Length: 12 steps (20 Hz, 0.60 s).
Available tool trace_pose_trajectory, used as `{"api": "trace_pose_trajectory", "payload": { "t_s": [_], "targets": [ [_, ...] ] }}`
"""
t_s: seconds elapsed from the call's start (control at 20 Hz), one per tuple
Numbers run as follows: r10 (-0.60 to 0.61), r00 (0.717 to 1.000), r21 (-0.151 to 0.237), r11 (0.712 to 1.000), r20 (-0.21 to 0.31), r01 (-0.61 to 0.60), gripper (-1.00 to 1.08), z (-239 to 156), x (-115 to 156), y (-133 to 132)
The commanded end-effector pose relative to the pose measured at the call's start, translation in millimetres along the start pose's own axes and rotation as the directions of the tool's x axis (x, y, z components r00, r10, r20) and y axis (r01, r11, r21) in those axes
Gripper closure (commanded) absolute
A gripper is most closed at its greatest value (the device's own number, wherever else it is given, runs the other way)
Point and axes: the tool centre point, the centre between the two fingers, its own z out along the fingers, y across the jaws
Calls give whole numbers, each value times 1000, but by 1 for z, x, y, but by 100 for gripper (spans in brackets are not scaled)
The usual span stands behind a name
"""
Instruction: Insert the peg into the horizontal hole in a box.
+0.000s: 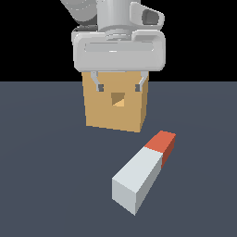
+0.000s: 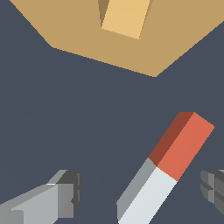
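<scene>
The peg lies flat on the dark floor, a pale grey-white bar whose short red end points toward the box; the wrist view shows the peg too. Behind it stands the tan box with the small square hole in its facing side. The box and the hole also show in the wrist view. My gripper hangs open above the floor, in front of the box's upper face, holding nothing. Its fingertips straddle the peg from above, apart from it.
The dark blue-grey floor spreads all around the box and peg. The arm's white hand hides the box's top edge in the exterior view.
</scene>
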Motion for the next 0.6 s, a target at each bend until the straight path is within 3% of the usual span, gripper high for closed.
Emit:
{"api": "trace_pose_trajectory", "payload": {
  "t_s": [0.0,0.55],
  "targets": [
    [0,1000,0,1000,0,0,-92,0,0,0],
    [116,993,0,993,5,-116,-92,20,-17,14]
  ]
}}
